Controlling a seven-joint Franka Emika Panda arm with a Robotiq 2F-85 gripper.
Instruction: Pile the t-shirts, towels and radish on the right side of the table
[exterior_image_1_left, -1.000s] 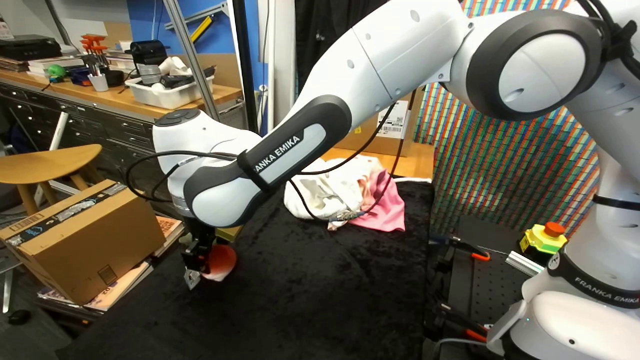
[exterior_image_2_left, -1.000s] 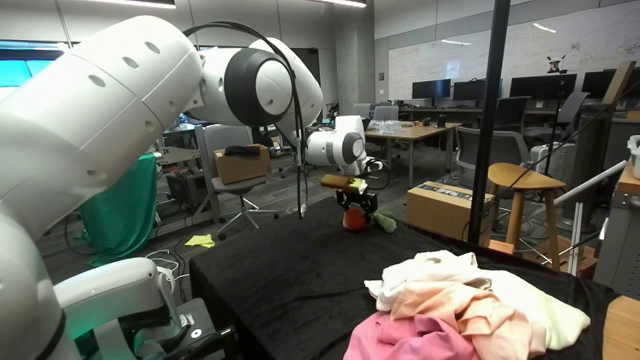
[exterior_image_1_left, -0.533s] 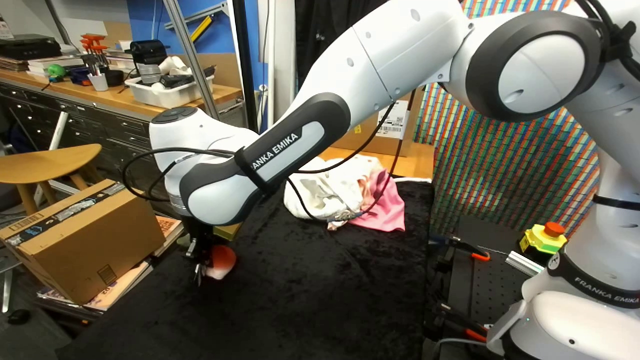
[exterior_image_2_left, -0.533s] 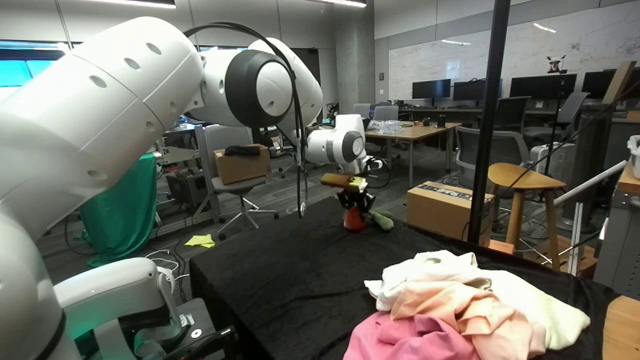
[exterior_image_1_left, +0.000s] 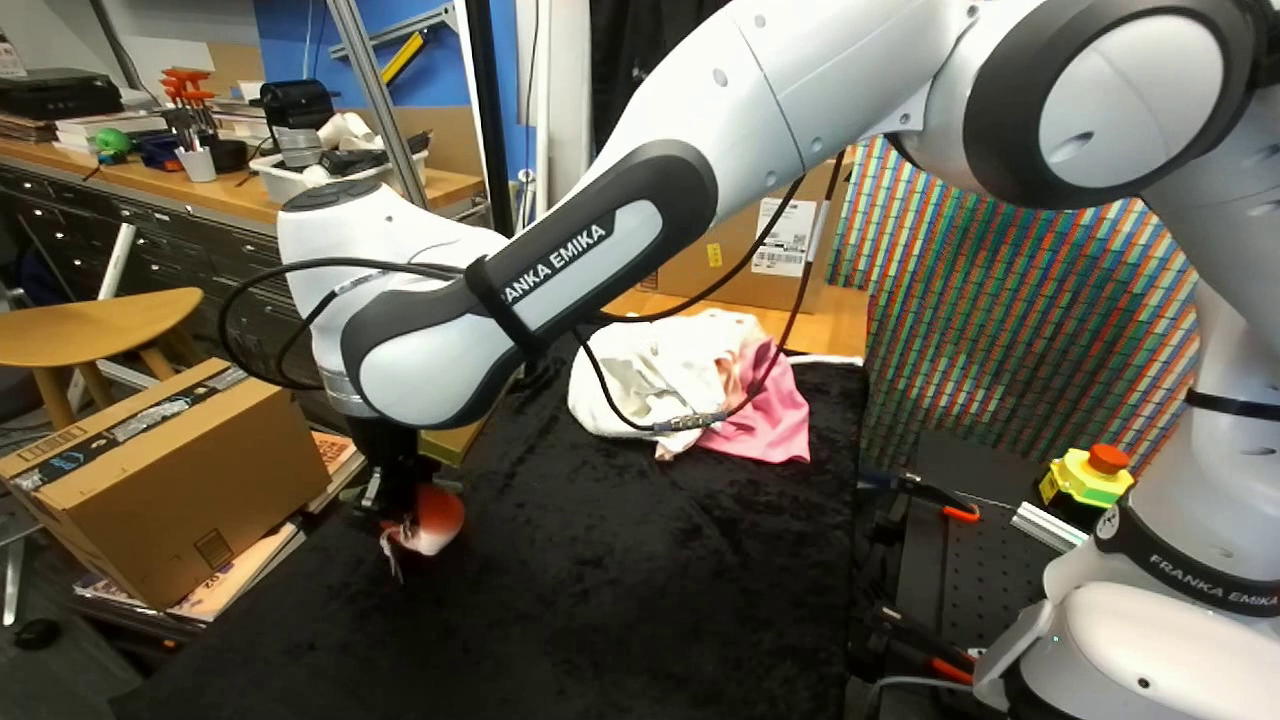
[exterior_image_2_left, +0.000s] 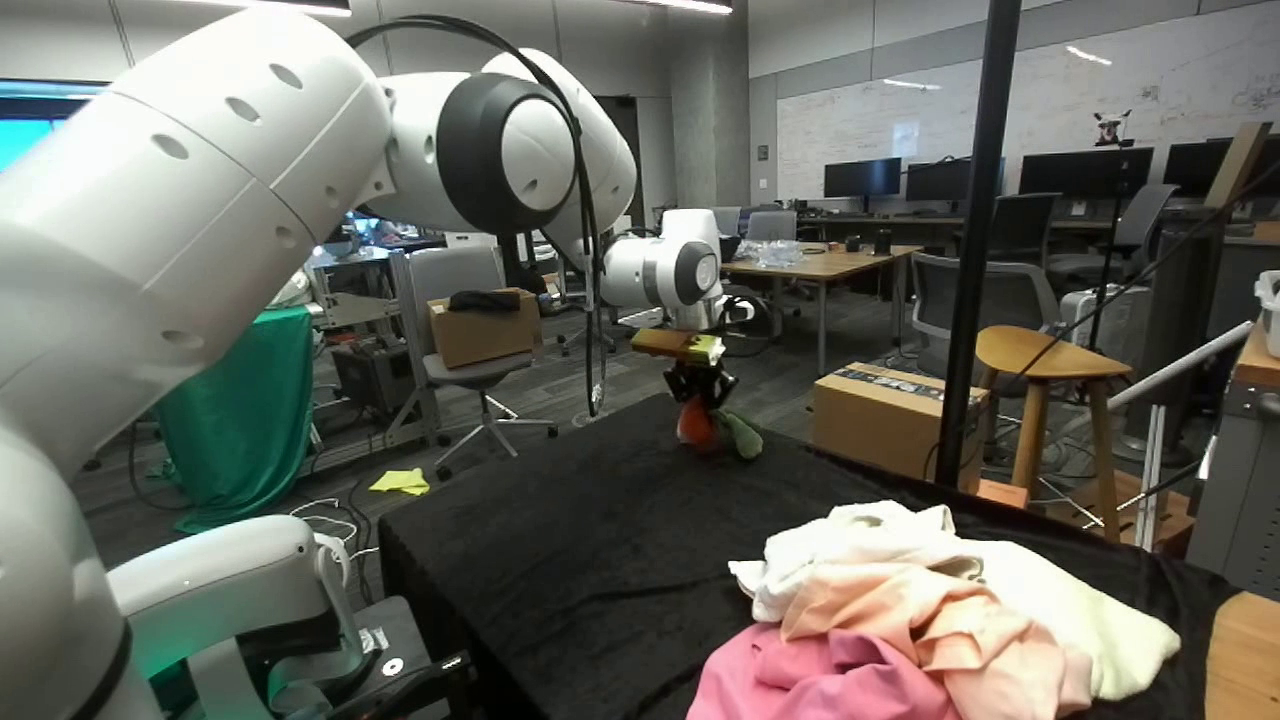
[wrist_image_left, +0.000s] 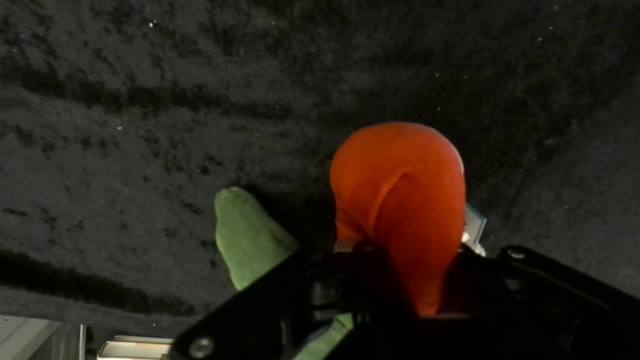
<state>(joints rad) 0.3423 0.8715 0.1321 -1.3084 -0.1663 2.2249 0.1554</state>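
The red radish (wrist_image_left: 400, 170) is pinched between the black fingers of my gripper (wrist_image_left: 415, 265), and its body narrows where they squeeze it. One green leaf (wrist_image_left: 250, 237) droops to the side, and a small pale tag shows behind it. In both exterior views the radish (exterior_image_2_left: 697, 428) is just over the far part of the black table (exterior_image_2_left: 560, 570); whether its underside touches the cloth I cannot tell. On the right of that table lies a crumpled heap: white cloth (exterior_image_2_left: 870, 550), peach cloth (exterior_image_2_left: 920, 610), pink cloth (exterior_image_2_left: 810, 680) and pale yellow cloth (exterior_image_2_left: 1110, 630). Which are t-shirts and which towels is unclear.
A cardboard box (exterior_image_1_left: 190, 480) stands beyond the table's far edge, near a wooden stool (exterior_image_1_left: 95, 325). A black upright post (exterior_image_2_left: 970, 250) rises beside the table. Loose cables (exterior_image_1_left: 790, 300) hang from the arm over the cloth heap.
My gripper has gone from open to shut on the radish, squeezing its body narrow. The arm has risen slightly, and the radish and leaf have shifted a little with it. The cloths have stayed still.
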